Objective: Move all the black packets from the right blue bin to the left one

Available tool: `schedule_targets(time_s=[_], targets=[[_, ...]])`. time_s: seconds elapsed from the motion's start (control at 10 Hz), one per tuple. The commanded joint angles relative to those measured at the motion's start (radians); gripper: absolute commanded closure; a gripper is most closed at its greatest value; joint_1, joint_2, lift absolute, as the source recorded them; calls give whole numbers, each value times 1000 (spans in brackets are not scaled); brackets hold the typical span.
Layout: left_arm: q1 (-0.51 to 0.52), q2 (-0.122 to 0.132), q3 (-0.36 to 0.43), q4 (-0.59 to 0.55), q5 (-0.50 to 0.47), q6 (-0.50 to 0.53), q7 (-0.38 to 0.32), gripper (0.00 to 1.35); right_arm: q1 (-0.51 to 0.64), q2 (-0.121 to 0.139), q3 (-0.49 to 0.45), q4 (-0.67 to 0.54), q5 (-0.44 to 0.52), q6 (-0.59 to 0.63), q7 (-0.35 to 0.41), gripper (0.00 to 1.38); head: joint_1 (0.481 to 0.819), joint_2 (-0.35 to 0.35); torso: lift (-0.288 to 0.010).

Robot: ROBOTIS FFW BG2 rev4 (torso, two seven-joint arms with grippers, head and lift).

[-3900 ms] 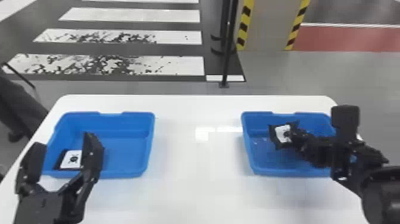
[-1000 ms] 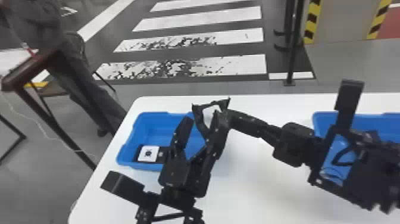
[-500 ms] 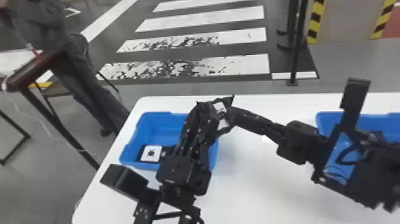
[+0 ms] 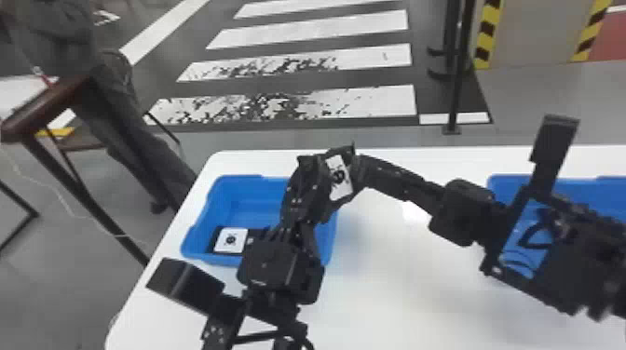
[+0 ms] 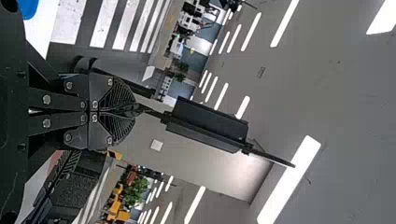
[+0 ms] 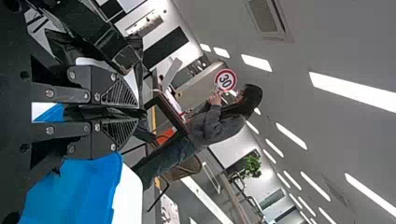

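Has a broad white table (image 4: 382,288) with rounded corners for a surface, set on smooth grey floor
Bears the left blue bin (image 4: 237,205) on that table, with a white-labelled black packet (image 4: 230,240) lying inside toward the near side, and the right blue bin (image 4: 507,184) well apart, partly behind the right arm
Clamps another black packet (image 4: 338,177) between the fingers of the left gripper, up by the left bin's far right corner, with a white label showing
Has the right gripper still at that packet, fingers just starting to open to let go
Beyond the table, shows white crossing stripes (image 4: 386,100) on dark floor, a black post (image 4: 459,93), a panel (image 4: 531,37) edged in yellow and black, and a brown table (image 4: 53,100) off to the left
Overhead, has a pale ceiling with bright strip lights (image 5: 289,179)
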Motion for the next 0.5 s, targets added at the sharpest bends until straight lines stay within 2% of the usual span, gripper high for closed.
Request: schedule_targets(time_s=[0.0, 0.1, 0.2, 0.4], targets=[[-17, -5, 27, 2, -43, -3, 3, 1220, 0, 0, -7, -1, 27, -9, 5, 578, 695, 252, -140], [-44, -8, 45, 47, -85, -13, 18, 1220, 22, 1, -37, -13, 62, -22, 5, 119, 687, 255, -140], [-79, -14, 67, 108, -125, -28, 26, 1220, 54, 7, -87, -30, 116, -24, 5, 39, 683, 255, -140], [-160, -29, 127, 265, -292, -62, 68, 1220, 126, 18, -193, -67, 218, -24, 3, 61, 685, 225, -140]])
